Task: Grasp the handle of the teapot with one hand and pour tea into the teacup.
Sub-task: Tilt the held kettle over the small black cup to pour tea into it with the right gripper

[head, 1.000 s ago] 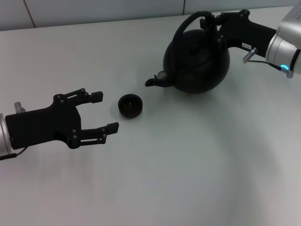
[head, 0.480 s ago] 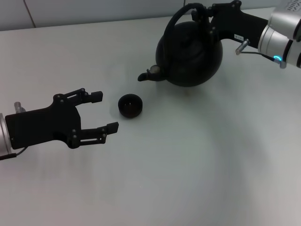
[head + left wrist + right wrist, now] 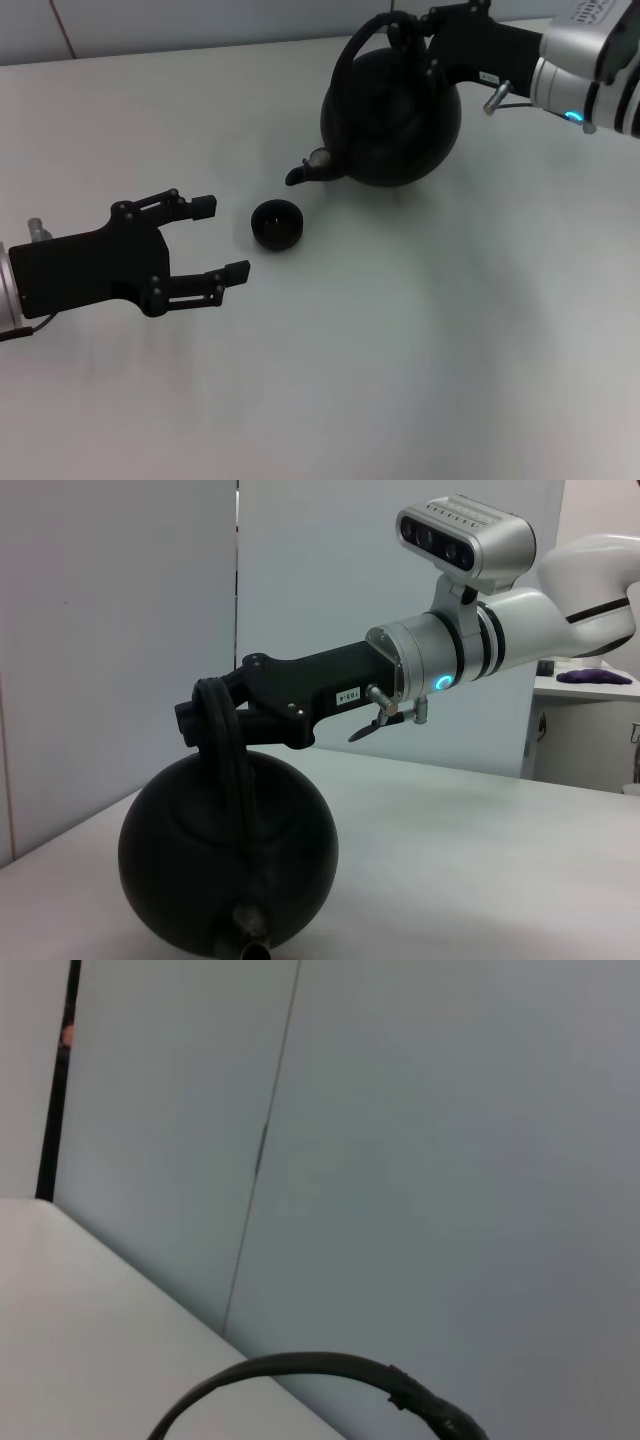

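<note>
**A:** Toward the worktop's point(image 3: 420, 380) left edge, what is that arm doing?

**B:** Idling, I'd say. The left pincer point(image 3: 218, 238) hangs low with its fingers spread wide, nothing between them, aimed at the teacup point(image 3: 277, 223). It sits near the cup but apart from it, perhaps so it can steady the cup if needed.

**A:** And the cup itself?

**B:** Upright on the worktop, roughly midway across and a little toward the far edge. The teapot's spout point(image 3: 308, 168) points down and leftward, near it but not yet over the rim, so I judge pouring hasn't begun.

**A:** Who carries the teapot point(image 3: 392, 118)?

**B:** The right pincer point(image 3: 412, 32), near the far right corner, is pinched on the top of the arched handle point(image 3: 352, 52). The left wrist view shows the handle point(image 3: 225, 760) clamped and the pot hanging beneath it. Gripping the apex lets the body swing freely, so tilting the spout should need only a wrist roll.

**A:** Risk?

**B:** A heavy pot on a thin hoop could sway, missing such a small cup.
</note>
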